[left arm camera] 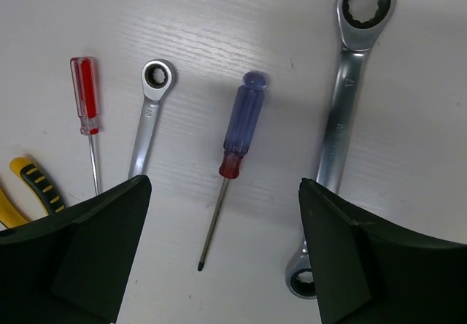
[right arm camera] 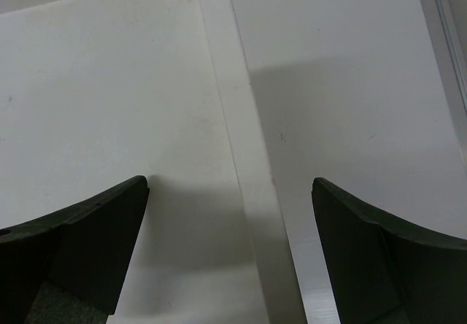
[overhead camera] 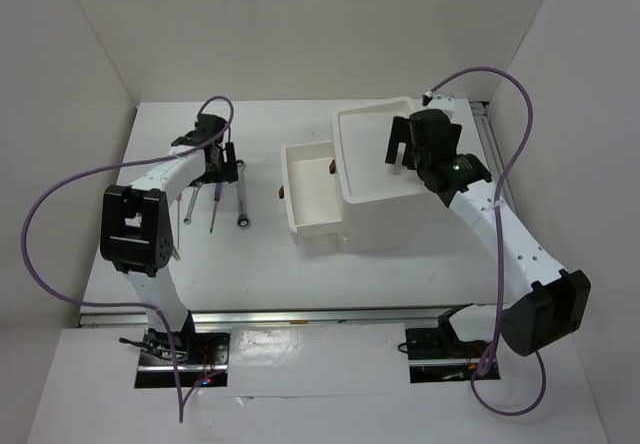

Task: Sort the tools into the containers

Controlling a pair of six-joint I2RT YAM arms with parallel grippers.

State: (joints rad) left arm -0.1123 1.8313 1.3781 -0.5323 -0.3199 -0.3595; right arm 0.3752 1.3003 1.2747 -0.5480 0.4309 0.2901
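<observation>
Both grippers stand spread: the left gripper (left arm camera: 222, 193) brackets the blue screwdriver (left arm camera: 243, 120) lying on the bench (left arm camera: 219, 25) beneath, apparently aligned for grasping; the right gripper (right arm camera: 230, 193) hovers above the white box's top tray (overhead camera: 370, 154).

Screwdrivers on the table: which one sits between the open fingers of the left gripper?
The blue-handled screwdriver with the red collar, centred between the fingers of the left gripper. The red-handled screwdriver lies off to the side, beyond the small wrench.

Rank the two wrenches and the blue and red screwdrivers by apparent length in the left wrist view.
1. large wrench
2. blue screwdriver
3. small wrench and red screwdriver: unranked, because a finger of the left claw hides their lower ends.
</observation>
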